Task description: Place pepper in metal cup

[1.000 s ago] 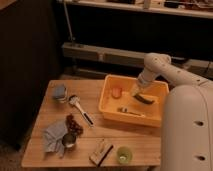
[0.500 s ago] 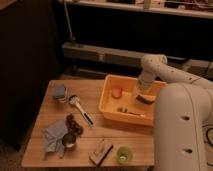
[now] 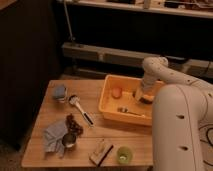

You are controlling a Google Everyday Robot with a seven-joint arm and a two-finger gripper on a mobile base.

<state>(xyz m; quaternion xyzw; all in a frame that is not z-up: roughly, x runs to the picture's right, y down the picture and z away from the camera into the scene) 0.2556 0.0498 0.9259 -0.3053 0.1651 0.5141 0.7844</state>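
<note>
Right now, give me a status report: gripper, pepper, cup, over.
Gripper low in the yellow bin, over the pepper. Metal cup on the table outside the bin, beside the grape bunch. Bin wall between them.

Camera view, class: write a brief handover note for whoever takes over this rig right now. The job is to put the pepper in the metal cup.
The tool is down inside the yellow bin, at its right end, right over the pepper.
The pepper lies in the bin, partly hidden by the tool.
The metal cup stands at the table's front left, beside the blue cloth, well away from the bin.
Done: the tool is at the pepper; nothing more is confirmed.
Left: secure the pepper, lift it out, carry it to the metal cup, release it inside.
</note>
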